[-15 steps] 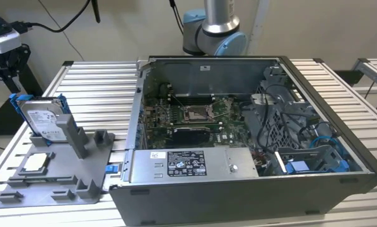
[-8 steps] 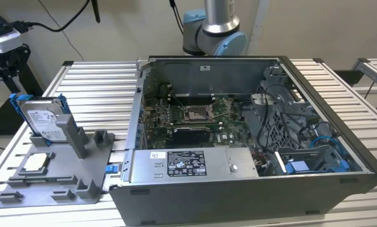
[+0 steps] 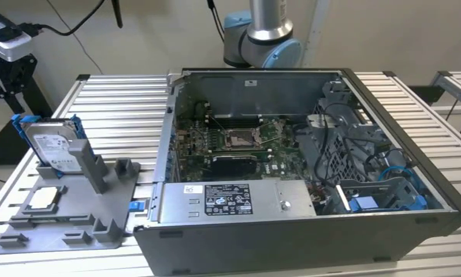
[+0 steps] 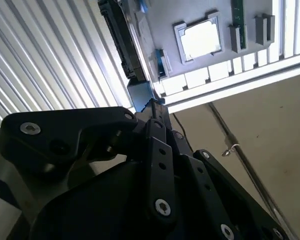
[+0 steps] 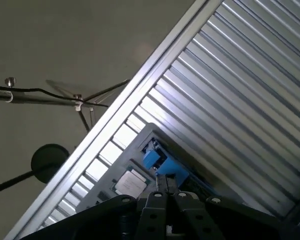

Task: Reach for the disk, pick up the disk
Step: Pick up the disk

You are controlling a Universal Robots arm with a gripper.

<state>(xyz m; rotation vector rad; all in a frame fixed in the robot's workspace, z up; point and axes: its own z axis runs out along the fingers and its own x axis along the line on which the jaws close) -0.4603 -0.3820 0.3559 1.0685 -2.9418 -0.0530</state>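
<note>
The disk [image 3: 52, 148] stands on edge in a slot of the grey fixture [image 3: 76, 222] at the exterior view's left, its white label facing forward and blue rails along its sides. The second wrist view shows the disk [image 4: 121, 45] edge-on as a dark slab. My gripper [image 4: 152, 106] hangs above it with its black fingers drawn together, and nothing is between them. In the first wrist view the gripper [image 5: 162, 181] points down at a blue rail [image 5: 161, 162] of the disk. There is a gap between the tips and the disk.
A square silver chip [image 3: 44, 198] lies on the fixture in front of the disk. The open computer case [image 3: 308, 173] takes up the middle and the exterior view's right of the slatted table [image 3: 122, 109]. The arm's base [image 3: 261, 46] stands behind the case.
</note>
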